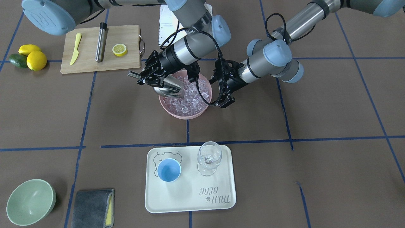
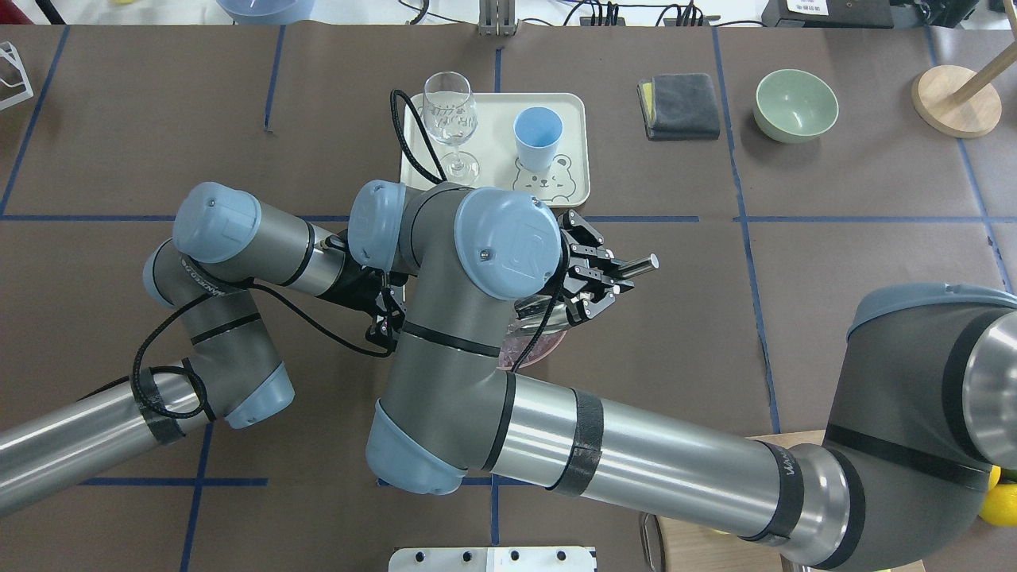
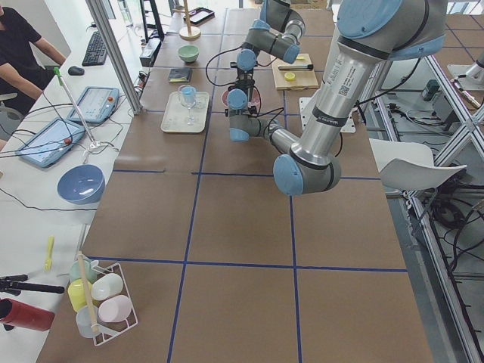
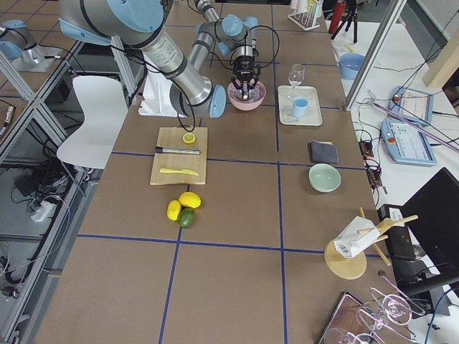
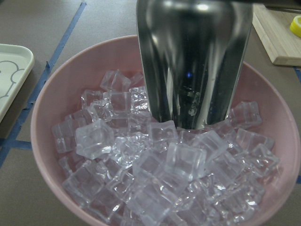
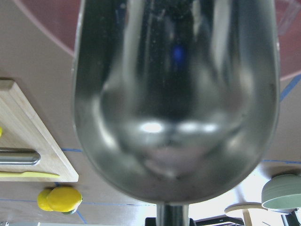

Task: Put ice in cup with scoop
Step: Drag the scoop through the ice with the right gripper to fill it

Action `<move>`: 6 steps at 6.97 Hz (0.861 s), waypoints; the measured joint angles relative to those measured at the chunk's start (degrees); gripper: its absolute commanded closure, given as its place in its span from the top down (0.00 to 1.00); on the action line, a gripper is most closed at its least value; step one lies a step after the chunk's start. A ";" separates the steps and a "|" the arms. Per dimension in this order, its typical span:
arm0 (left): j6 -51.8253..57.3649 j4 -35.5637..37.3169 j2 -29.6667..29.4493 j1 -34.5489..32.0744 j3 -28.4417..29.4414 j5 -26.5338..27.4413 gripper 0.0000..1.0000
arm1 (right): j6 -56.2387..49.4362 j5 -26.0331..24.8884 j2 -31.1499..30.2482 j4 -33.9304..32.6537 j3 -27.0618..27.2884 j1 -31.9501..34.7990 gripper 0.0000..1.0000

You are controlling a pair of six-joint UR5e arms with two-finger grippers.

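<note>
Both my arms reach in toward the table's middle.
My right gripper (image 1: 143, 77) is clamped on the scoop (image 1: 169, 89) by its handle, wrist tilted downward. My left gripper (image 1: 225, 102) hangs close beside that wrist, pointing down, its fingers apparently apart.

One camera faces the robot across the table (image 1: 316, 110), looking steeply down; another looks forward over its shoulders; both share the pink bowl (image 1: 185, 113) and tray (image 1: 190, 199); two distant ones look along the table from its ends; the wrist cameras sit very close, left on ice (image 5: 155, 179), right on the scoop (image 6: 174, 94).
</note>
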 measured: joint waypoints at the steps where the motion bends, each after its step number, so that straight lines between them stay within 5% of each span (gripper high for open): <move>1: 0.00 0.00 0.02 -0.03 0.00 0.00 1.00 | 0.10 0.03 -0.19 1.40 -0.10 -0.05 0.00; 4: 0.06 0.00 0.12 -0.20 0.07 0.00 1.00 | 0.09 0.40 -1.69 6.38 1.10 0.01 0.00; 6: 0.09 0.00 0.13 -0.42 0.09 0.00 1.00 | 0.08 0.61 -6.21 10.24 6.79 0.28 0.00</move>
